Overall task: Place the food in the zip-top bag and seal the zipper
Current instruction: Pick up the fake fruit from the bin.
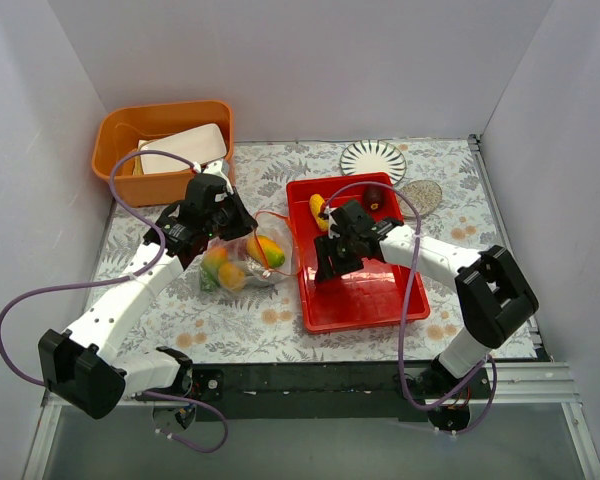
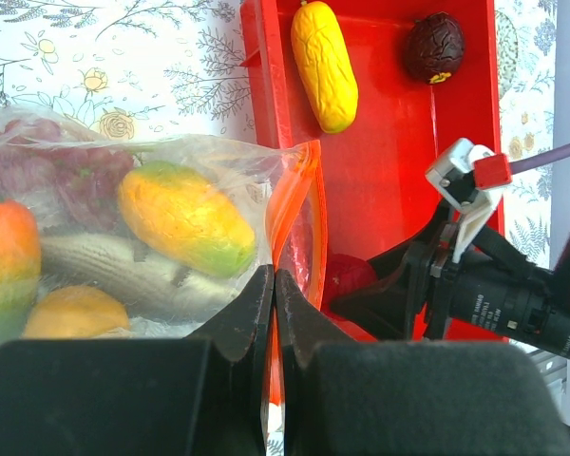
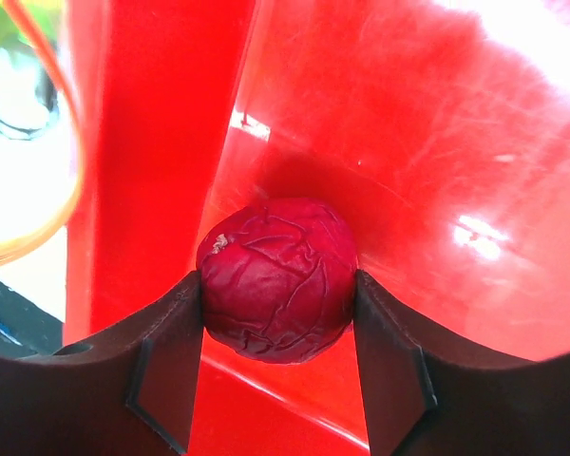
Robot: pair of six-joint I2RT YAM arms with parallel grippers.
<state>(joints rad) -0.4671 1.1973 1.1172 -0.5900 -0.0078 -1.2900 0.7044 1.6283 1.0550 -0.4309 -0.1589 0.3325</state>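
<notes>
The clear zip-top bag [image 1: 242, 262] lies left of the red tray [image 1: 365, 300]. It holds mangoes [image 2: 185, 217], purple grapes [image 2: 76, 176] and a grey fish-like piece [image 2: 123, 271]. My left gripper [image 2: 275, 277] is shut on the bag's mouth edge at the orange-red zipper [image 2: 290, 204]; it also shows in the top view [image 1: 238, 228]. My right gripper [image 3: 277, 285] is down in the tray near its left wall, shut on the red apple [image 3: 277, 278]. Yellow corn [image 2: 325, 65] and a dark plum [image 2: 434, 46] lie at the tray's far end.
An orange basin [image 1: 165, 125] holding a white board stands at the back left. A striped plate [image 1: 373, 158] lies behind the tray and a speckled disc [image 1: 422, 195] to the right of its far right corner. White walls enclose the table on three sides.
</notes>
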